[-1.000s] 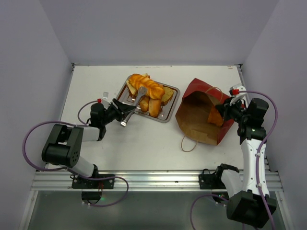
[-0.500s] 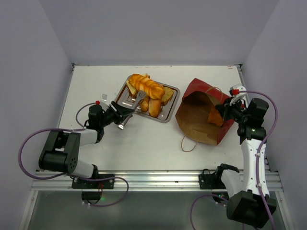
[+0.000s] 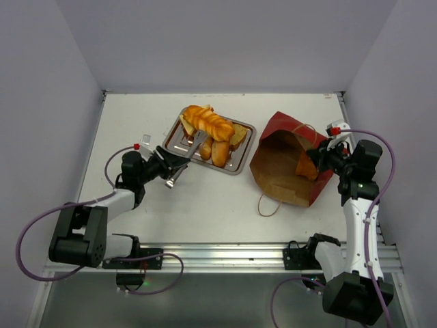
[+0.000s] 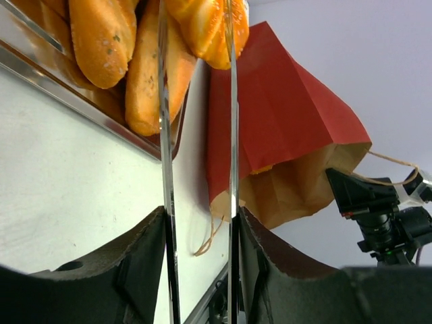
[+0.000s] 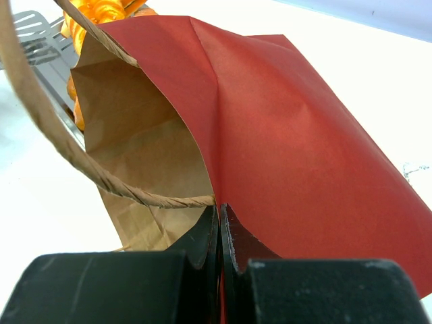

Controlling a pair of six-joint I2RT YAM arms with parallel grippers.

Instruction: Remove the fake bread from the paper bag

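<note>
Left gripper: the left gripper (image 3: 169, 164) is clamped across a pair of steel tongs (image 4: 163, 135), fingers squeezing the two blades partway together.
Tong tips: they reach in among the bread (image 3: 208, 123) piled on the tray (image 3: 176, 139); whether they nip a loaf cannot be told.
Just changed: over the last second the left gripper slid a little back and to the left, away from the tray, and its elbow dropped toward the near edge. The pile did not move.
Meaning: likely a loaf has just been set down and the tongs are coming away – the next trip would be to the bag.
Right gripper: the right gripper (image 5: 219, 226) is pinched tight on the rim of the bag (image 5: 283, 135), beside a twine handle (image 5: 40, 128); no change.
Bag: it lies on its side just right of the tray, mouth held agape toward the near edge.
Bread left: an orange piece (image 3: 306, 166) shows inside the bag by the pinched rim, so the job seems mostly done, not finished.
Left arm pose: folded low, forearm stretched forward and right over the table (image 3: 136, 116).
Right arm pose: rising from its base, wrist bent left into the bag's rim.
</note>
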